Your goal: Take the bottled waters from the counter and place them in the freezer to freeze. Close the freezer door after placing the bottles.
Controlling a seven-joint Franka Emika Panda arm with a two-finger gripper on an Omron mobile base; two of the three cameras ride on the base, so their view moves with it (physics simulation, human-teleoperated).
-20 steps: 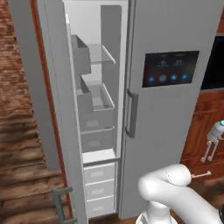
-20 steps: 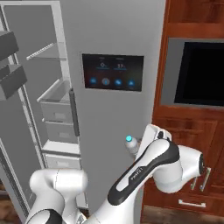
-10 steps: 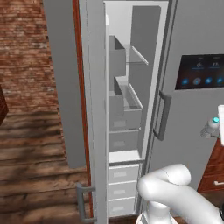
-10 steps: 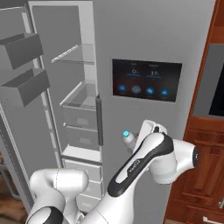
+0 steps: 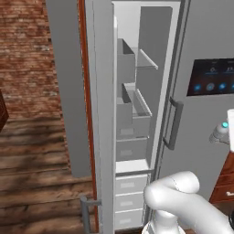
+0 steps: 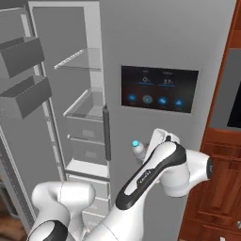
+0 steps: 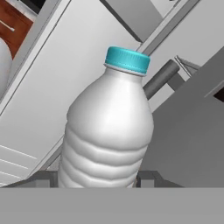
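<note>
My gripper [image 7: 94, 180] is shut on a bottled water [image 7: 107, 127], a whitish ribbed bottle with a blue cap, and its dark fingertips [image 7: 146, 179] press both sides near the base. In the right base view the bottled water [image 6: 138, 150] is held up by the gripper [image 6: 150, 146] in front of the fridge, just right of the open freezer [image 6: 82, 117]. The left base view has the bottled water [image 5: 219, 133] at the right edge. The freezer [image 5: 132, 114] shows white shelves and drawers. The freezer door [image 5: 68, 91] is swung wide to the left. The counter is out of view.
The fridge's closed right door with a dark display panel [image 6: 157, 89] is right behind the bottle, and its vertical handle [image 6: 107, 132] is close to the left of it. Door bins [image 6: 23, 94] jut from the open door. Reddish wood cabinets [image 6: 221, 179] stand to the right.
The whole picture slid sideways as the base drove, bringing the open freezer more to the centre. The bottle stays in the gripper's hold in front of the fridge.
</note>
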